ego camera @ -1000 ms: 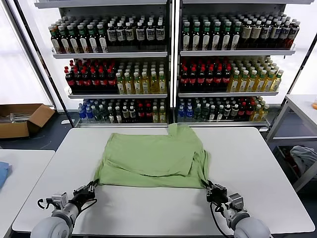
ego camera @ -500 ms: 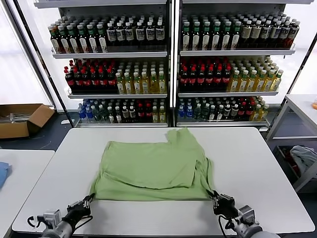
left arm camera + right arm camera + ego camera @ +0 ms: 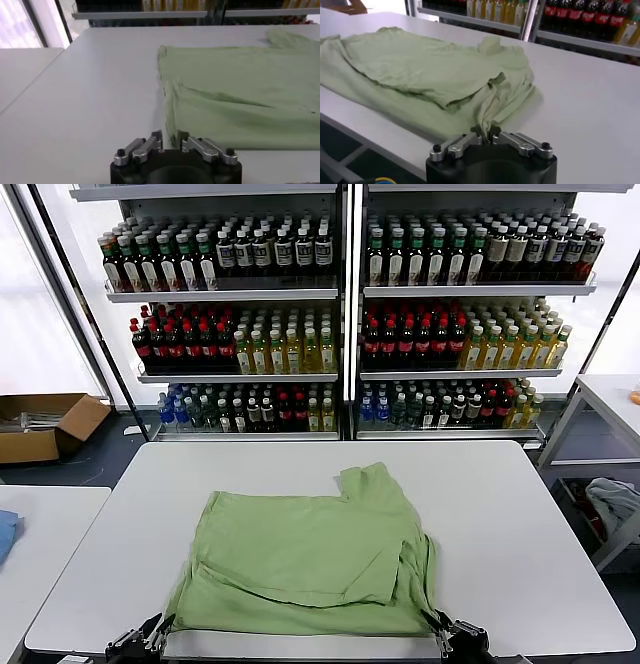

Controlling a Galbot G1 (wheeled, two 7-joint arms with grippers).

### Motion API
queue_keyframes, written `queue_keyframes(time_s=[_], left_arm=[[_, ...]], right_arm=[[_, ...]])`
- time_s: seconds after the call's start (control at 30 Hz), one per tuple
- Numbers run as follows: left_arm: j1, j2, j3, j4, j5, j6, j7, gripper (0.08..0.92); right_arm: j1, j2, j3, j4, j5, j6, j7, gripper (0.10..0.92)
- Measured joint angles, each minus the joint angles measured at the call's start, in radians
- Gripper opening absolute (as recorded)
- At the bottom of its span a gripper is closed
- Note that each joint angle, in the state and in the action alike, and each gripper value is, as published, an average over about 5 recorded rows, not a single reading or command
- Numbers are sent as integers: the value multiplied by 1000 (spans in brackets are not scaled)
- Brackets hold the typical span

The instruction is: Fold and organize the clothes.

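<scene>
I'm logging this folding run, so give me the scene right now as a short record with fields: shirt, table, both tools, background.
shirt: light green shirt, partly folded, flat, near the table's front edge
table: white table
left tool: left tool at the shirt's front left corner
right tool: right tool at the shirt's front right corner
background: shelves full of bottles; cardboard box on the floor at left

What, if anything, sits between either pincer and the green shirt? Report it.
Nothing visible: the left pincer and right pincer each sit right at a near corner of the green shirt, its hem between the fingertips.
</scene>
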Motion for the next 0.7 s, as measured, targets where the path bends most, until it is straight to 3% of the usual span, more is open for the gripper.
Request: queue_keyframes(time_s=[0.23,0.47,0.7], left_arm=[[-22,30,-61,-19,-16,4,18,551],[-121,107,-71,24,-61,-3,41,755],[-299,198,11,160,-95,-17,71,822]], right_arm=[[146,-33,10,-46,115,19,-22,586],[429,-37,-74,-217,191,9,-73,777],[751,-1,-233,-461,223,-14,-133,822]])
